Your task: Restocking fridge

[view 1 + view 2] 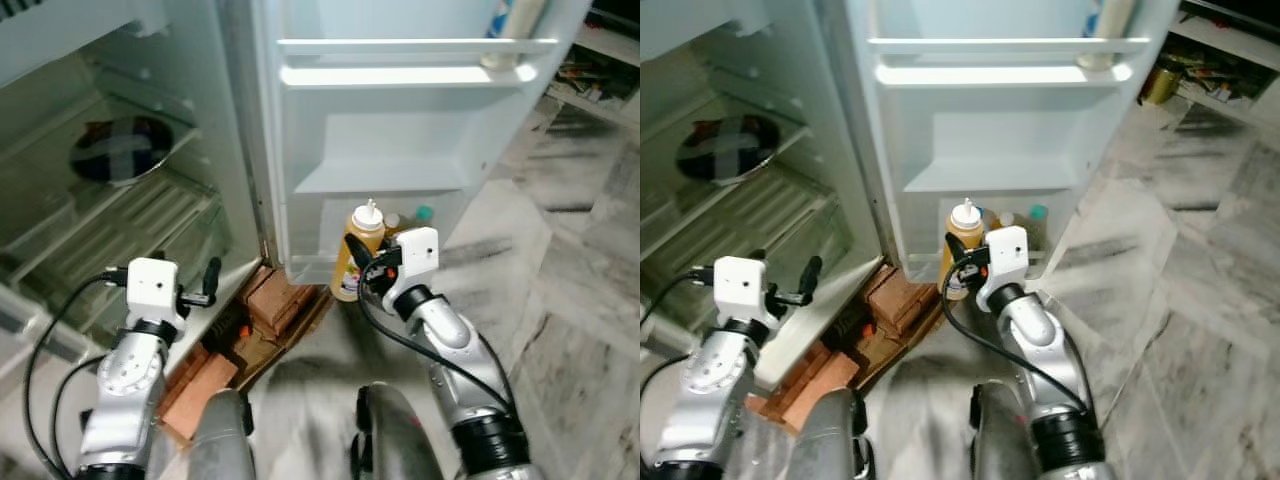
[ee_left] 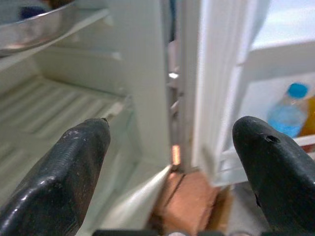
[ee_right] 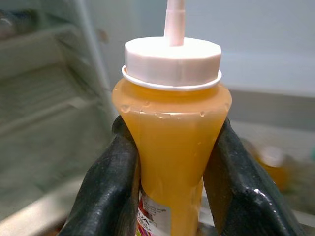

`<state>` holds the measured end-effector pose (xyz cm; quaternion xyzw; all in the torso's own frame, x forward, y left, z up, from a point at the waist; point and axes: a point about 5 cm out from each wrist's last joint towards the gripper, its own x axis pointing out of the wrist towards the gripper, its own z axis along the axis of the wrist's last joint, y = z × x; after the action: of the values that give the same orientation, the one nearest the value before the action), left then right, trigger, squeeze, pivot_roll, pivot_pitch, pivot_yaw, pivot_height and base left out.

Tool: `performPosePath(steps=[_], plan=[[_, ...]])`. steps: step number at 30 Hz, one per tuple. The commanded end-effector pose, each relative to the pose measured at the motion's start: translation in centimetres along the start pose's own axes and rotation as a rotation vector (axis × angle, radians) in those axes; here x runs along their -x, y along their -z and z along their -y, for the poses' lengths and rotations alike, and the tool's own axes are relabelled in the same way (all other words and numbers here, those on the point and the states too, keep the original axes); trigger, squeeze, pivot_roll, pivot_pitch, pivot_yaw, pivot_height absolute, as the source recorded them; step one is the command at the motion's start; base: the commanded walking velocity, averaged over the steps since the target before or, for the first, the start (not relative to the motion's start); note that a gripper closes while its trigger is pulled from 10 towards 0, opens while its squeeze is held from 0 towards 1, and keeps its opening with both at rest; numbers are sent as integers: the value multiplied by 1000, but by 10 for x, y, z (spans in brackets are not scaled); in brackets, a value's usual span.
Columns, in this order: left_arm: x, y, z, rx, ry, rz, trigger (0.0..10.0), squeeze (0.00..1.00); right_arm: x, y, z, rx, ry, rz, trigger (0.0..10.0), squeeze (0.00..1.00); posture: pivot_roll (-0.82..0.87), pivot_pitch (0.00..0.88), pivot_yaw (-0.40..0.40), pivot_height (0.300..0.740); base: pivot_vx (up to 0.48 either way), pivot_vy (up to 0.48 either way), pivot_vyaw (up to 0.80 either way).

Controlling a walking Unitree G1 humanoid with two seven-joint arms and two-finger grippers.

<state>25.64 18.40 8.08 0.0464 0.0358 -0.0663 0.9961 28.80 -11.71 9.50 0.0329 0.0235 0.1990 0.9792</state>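
Note:
My right gripper (image 1: pixel 358 262) is shut on a yellow sauce bottle (image 1: pixel 361 240) with a white nozzle cap, held upright in front of the lowest rack of the open fridge door (image 1: pixel 400 170). In the right wrist view both black fingers (image 3: pixel 108 187) press the bottle's body. A blue-capped water bottle (image 2: pixel 290 110) and another small bottle (image 1: pixel 424 215) stand in that lowest door rack. My left gripper (image 1: pixel 185 280) is open with nothing between its fingers, near the bottom edge of the fridge compartment (image 1: pixel 120 220).
A steel bowl (image 1: pixel 122 150) sits on an upper shelf inside the fridge. Bricks (image 1: pixel 280 300) and cardboard lie under the fridge's front corner. A tall bottle (image 1: pixel 505 30) stands in the top door rack. Marble floor (image 1: pixel 560 280) spreads to the right.

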Motion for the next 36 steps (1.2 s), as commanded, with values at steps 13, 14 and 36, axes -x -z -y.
performPosePath(steps=[13, 14, 36], plan=[[4, 3, -9, -10, -18, -17, 10000, 0, -4, -5, -10, -14, -42, 24, 10000, 0, -7, 152, -18, 631, 356, 0, 0], [4, 3, -9, -10, -18, -17, 10000, 0, -4, -5, -10, -14, -42, 24, 10000, 0, -7, 152, -18, 631, 352, 0, 0], [5, 4, -10, -17, -38, -28, 10000, 0, -5, -4, -14, -19, -75, 20, 10000, 0, -2, 159, -19, 576, 59, 0, 0]])
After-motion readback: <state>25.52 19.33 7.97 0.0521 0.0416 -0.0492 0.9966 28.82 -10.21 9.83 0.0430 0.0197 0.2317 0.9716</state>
